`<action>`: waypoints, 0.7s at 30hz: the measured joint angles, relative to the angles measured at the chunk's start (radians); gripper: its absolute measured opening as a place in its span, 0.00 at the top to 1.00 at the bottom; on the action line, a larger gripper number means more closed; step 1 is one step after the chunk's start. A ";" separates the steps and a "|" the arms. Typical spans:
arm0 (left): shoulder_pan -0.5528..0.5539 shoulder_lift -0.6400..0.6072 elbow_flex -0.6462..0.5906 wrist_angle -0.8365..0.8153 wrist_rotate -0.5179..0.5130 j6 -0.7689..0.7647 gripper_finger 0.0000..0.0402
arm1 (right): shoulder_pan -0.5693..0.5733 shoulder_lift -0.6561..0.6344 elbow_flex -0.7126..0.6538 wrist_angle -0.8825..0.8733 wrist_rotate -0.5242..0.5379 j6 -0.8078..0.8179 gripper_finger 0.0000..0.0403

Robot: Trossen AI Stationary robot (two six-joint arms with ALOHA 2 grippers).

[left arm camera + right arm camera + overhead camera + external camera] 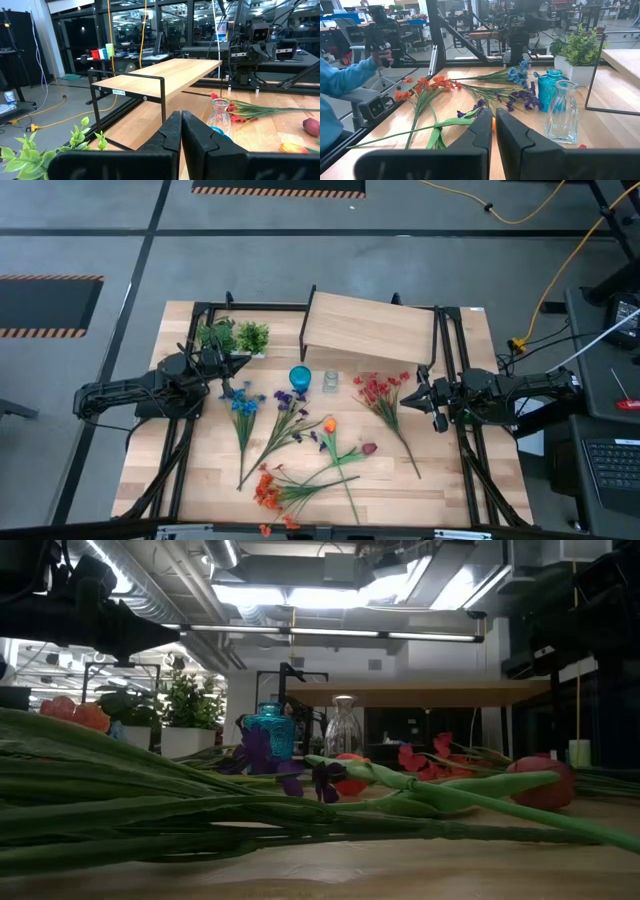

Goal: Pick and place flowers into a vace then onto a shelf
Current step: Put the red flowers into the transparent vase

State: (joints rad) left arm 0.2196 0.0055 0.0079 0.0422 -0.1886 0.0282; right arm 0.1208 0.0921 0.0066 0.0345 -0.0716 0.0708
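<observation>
The left gripper (243, 360) waits at the table's left edge beside two leafy plants (235, 336), its fingers (172, 132) pressed together on nothing; the right gripper (418, 392) hangs at the right edge, fingers (482, 127) nearly closed with a thin gap, also empty. The flowers (300, 442) lie loose across the tabletop (red, blue, purple, orange sprays and an orange tulip (329, 425)), in front of a teal vase (300, 377) and a clear glass vase (330, 381), which stand just before the shelf (370, 327)
</observation>
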 joint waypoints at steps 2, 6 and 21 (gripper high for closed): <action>0.000 0.000 0.000 0.000 0.000 0.000 0.99 | 0.000 0.000 0.000 0.000 0.000 0.000 0.93; 0.000 0.000 0.000 0.003 -0.001 0.000 0.98 | 0.000 0.000 0.000 0.001 0.000 0.000 0.93; 0.000 0.000 0.000 0.058 0.225 0.062 0.99 | 0.000 0.011 0.000 0.084 0.001 0.027 0.97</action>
State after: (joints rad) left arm 0.2195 0.0055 0.0082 0.1003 0.0363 0.0903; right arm 0.1207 0.1030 0.0064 0.1190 -0.0704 0.0973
